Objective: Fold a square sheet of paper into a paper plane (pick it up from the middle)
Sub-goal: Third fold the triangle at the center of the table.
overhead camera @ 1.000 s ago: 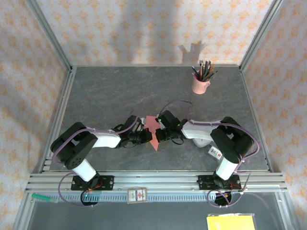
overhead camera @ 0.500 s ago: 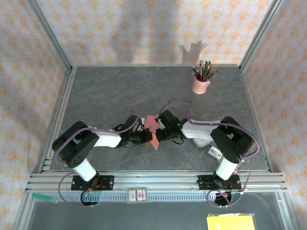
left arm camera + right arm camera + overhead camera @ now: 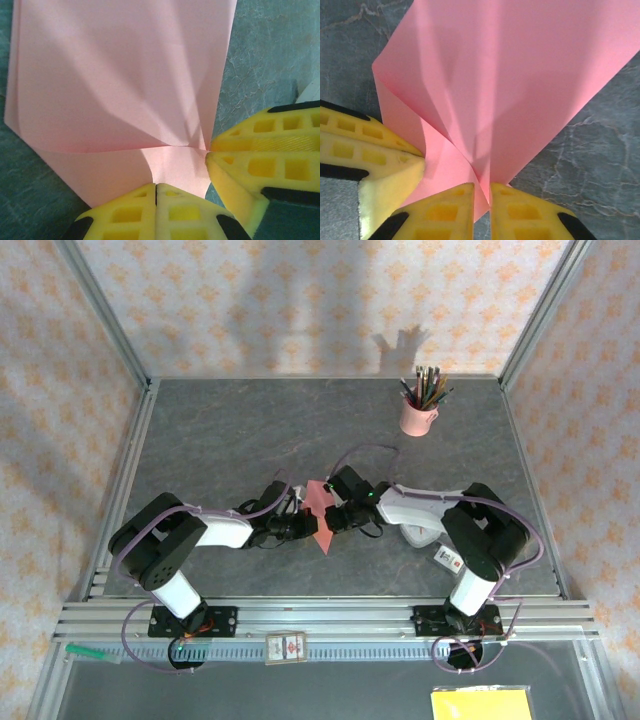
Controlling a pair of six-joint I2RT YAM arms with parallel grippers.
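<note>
**Square sheet of paper [image 3: 318, 502] caught between both arms at mid-bench**

The salmon-pink sheet is seen creased and bent into folds, caught between the two arms near the middle of the bench [image 3: 250, 430]. In the overhead view its narrow tip is pointed toward the near edge.

From the left wrist, the left fingers [image 3: 125, 214] are pressed flat together, tip to tip, and a lower flap of the paper is clamped in their seam. A crease is run across the sheet just above them. The larger panel is spread upward, and grey bench surface is seen on both sides.

Over to the right wrist: the right fingers [image 3: 530, 212] are set on either side of a folded corner. A thin slit is left between them, and pink paper is lodged in it. Whether that corner is truly squeezed or merely enclosed cannot be told.

The two pairs of yellow fingers are placed right beside each other on the same lower part of the sheet.

Far back on the right, a pink cup of pencils [image 3: 418, 418] is seen standing upright, well apart from the action. A yellow pad [image 3: 480, 705] is laid flat at the near right corner, beyond the rail.
</note>
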